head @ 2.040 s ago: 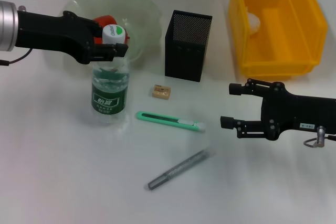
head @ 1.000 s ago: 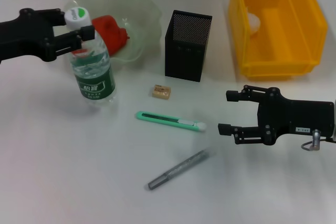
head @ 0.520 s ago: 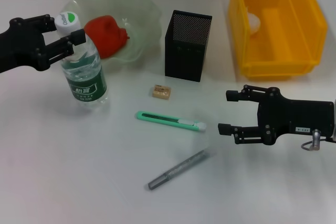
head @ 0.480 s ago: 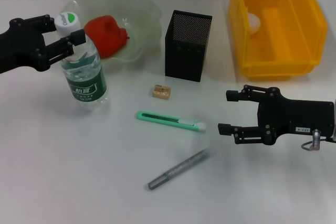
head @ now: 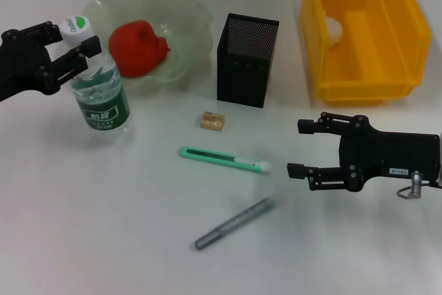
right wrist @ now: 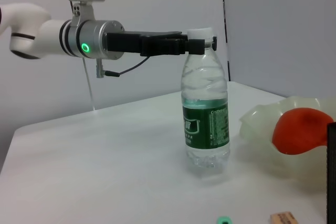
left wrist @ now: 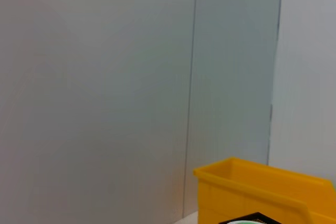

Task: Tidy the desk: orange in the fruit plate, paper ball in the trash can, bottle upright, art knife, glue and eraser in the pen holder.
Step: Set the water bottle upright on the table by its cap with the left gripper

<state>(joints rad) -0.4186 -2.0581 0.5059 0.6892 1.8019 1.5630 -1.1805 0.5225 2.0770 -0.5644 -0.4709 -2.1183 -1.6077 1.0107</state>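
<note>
The clear bottle (head: 99, 89) with a green label stands upright on the table, left of the fruit plate (head: 188, 6). My left gripper (head: 67, 46) is shut on its neck just under the white cap; the same grip shows at the left gripper (right wrist: 198, 45) on the bottle (right wrist: 206, 116). The orange (head: 138, 46) lies in the plate. The tan eraser (head: 213, 121), the green art knife (head: 224, 159) and the grey glue stick (head: 235, 224) lie in front of the black pen holder (head: 247, 60). A paper ball (head: 334, 29) sits in the yellow trash can (head: 387, 81). My right gripper (head: 296, 147) stands open, right of the knife.
The yellow trash can occupies the back right corner, and its rim (left wrist: 252, 182) shows in the left wrist view against a plain wall. The pen holder stands between plate and can. The white table (head: 103, 226) stretches bare along the front left.
My left gripper has carried the upright bottle to the left, from in front of the plate to beside it, uncovering the orange. The right gripper shifted slightly at first, then held still.
</note>
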